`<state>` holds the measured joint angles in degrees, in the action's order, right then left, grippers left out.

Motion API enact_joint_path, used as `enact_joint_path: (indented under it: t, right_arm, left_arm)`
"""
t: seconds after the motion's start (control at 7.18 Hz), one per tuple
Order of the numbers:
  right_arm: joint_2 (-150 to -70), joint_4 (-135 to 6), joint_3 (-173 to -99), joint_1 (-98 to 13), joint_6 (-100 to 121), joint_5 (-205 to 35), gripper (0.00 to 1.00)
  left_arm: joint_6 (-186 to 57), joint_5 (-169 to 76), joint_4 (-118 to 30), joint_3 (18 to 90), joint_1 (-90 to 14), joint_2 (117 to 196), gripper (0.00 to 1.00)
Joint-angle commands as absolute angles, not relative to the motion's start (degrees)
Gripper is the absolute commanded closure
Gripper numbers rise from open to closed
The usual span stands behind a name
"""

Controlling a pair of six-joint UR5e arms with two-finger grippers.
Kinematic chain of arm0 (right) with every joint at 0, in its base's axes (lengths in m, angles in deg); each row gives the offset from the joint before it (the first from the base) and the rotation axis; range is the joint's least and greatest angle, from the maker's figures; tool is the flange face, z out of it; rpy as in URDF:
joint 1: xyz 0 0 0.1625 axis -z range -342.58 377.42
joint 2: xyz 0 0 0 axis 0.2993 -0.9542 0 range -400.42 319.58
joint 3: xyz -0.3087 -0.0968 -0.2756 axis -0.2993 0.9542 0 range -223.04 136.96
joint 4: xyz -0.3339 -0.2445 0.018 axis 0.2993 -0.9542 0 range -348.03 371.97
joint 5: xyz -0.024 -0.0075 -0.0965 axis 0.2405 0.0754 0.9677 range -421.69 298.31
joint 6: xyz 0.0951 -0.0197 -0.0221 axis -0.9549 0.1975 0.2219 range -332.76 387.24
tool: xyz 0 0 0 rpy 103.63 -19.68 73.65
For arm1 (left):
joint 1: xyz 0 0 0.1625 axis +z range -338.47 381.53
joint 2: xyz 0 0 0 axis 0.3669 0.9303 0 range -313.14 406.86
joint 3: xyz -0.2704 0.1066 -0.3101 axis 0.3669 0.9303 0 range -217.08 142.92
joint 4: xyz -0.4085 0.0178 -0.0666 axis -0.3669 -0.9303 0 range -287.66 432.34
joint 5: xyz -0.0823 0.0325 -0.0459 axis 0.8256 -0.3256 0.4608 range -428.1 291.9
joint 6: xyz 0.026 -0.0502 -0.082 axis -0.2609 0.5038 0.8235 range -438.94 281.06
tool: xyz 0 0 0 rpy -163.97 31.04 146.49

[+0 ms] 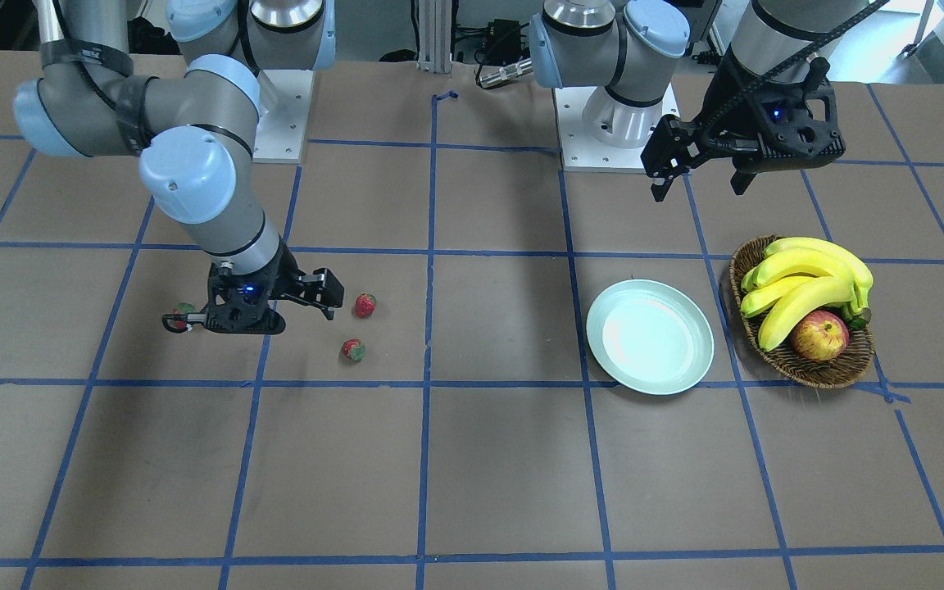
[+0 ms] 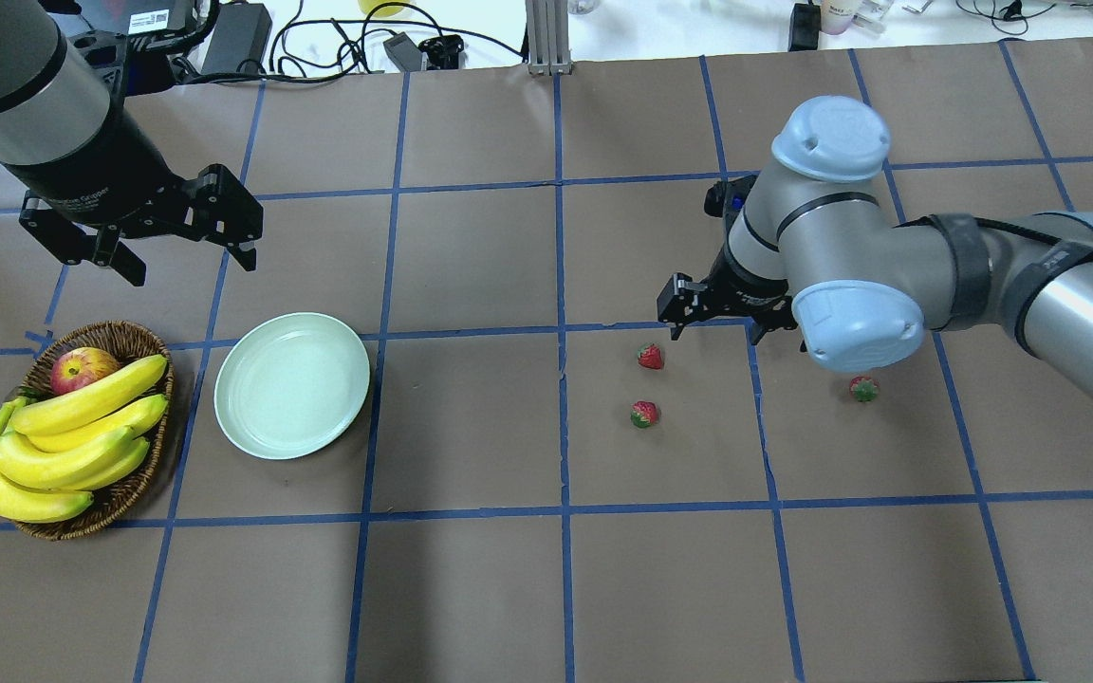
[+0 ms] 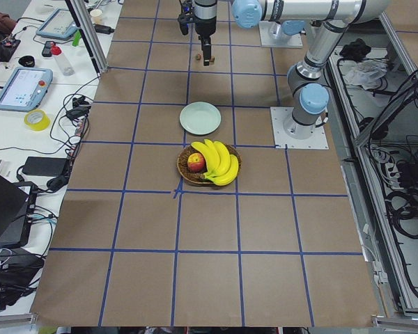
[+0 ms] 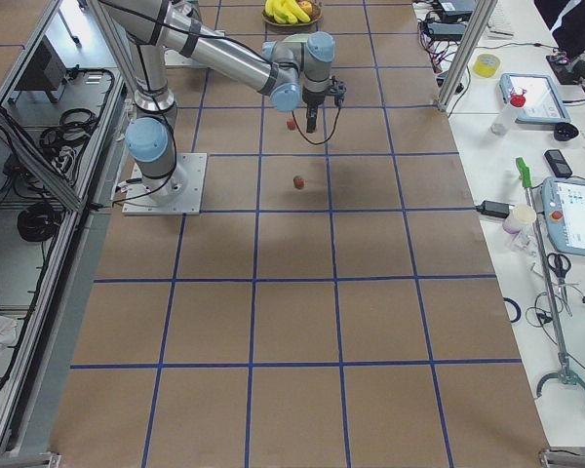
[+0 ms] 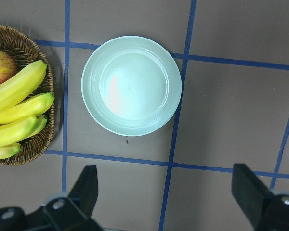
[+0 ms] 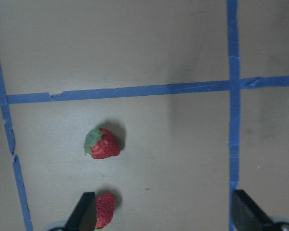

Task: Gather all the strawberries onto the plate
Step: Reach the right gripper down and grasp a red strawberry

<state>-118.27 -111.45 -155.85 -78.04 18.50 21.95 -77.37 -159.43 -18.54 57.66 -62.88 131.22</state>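
Three strawberries lie on the table: two close together (image 2: 650,357) (image 2: 644,414) and one farther right (image 2: 863,389), partly under the right arm. My right gripper (image 2: 727,327) hangs open and empty just behind the pair. In the right wrist view one berry (image 6: 105,209) lies beside a fingertip (image 6: 84,214), the other (image 6: 102,143) lies beyond it. The mint-green plate (image 2: 292,384) is empty, left of centre. My left gripper (image 2: 191,266) is open and empty, raised behind the plate (image 5: 131,85).
A wicker basket (image 2: 120,337) with bananas (image 2: 63,446) and an apple (image 2: 82,368) stands left of the plate. Blue tape lines cross the brown table. Cables and devices lie beyond the far edge.
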Motion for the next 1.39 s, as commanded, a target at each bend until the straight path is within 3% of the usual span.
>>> enact_joint_path:
  t: [0.0, 0.56, 0.7, 0.84, 0.97, 1.25]
  right_arm:
    - [-116.7, -113.0, -157.4, -83.6, 12.8, 25.1, 0.07]
    - [-113.5, -120.4, -162.0, -87.5, 8.8, 25.5, 0.10]
    - [-111.7, -121.0, -162.2, -87.7, 8.9, 25.6, 0.18]
    - [-111.3, -121.5, -161.9, -87.7, 9.0, 25.5, 0.34]
    - [-111.6, -121.1, -161.7, -87.7, 9.5, 25.5, 0.76]
    - [-111.9, -120.7, -160.1, -88.2, 8.4, 25.4, 0.99]
  left_arm:
    - [-77.4, -159.0, -18.4, 57.7, -62.8, 131.4, 0.00]
    - [-77.3, -158.8, -18.2, 57.8, -62.9, 131.4, 0.00]
    - [-77.4, -159.2, -18.2, 57.9, -62.6, 131.4, 0.00]
    - [-77.5, -159.2, -17.8, 57.8, -62.6, 131.3, 0.00]
    - [-77.5, -159.3, -18.0, 57.8, -62.6, 131.2, 0.00]
    - [-77.5, -159.3, -18.4, 57.9, -62.6, 131.3, 0.00]
